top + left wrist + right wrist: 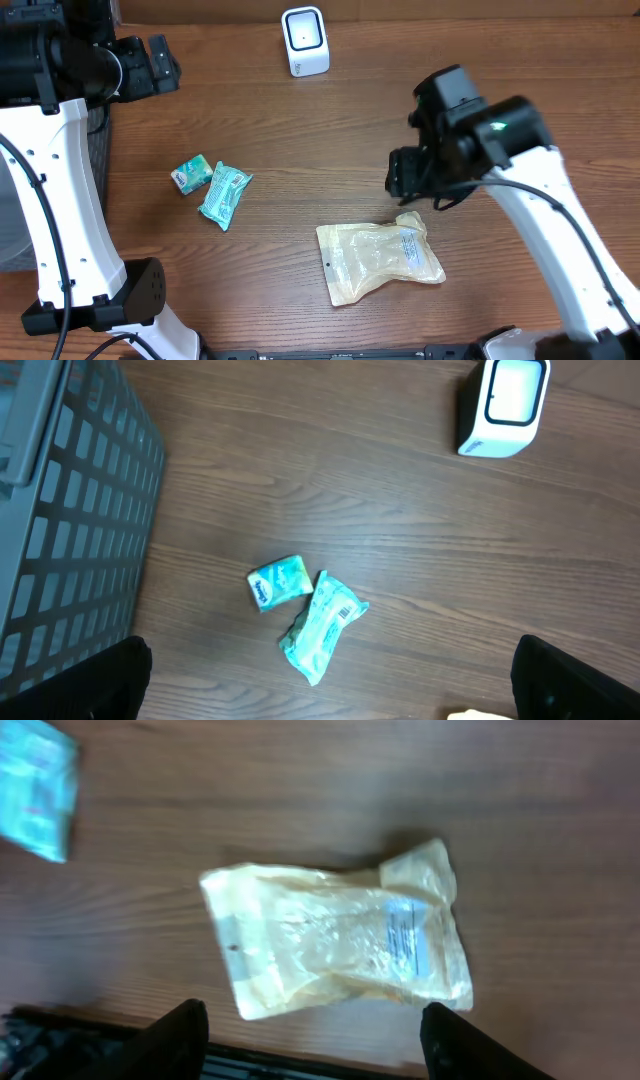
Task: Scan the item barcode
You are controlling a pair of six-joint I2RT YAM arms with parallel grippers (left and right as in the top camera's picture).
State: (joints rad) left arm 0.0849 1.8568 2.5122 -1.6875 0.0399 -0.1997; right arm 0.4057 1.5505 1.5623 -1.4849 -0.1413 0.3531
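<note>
On the table (300, 130) the pouch (340, 955) label (405, 935) blurs, maybe a barcode; left gripper (330, 660) and right gripper (320, 1040) gape.

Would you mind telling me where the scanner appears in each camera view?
Overhead: scanner at top centre.
Left wrist: scanner in the top right corner.
Right wrist: not in it.
Shared landmark: the longer teal packet, left of centre overhead, lower centre in the left wrist view.
</note>
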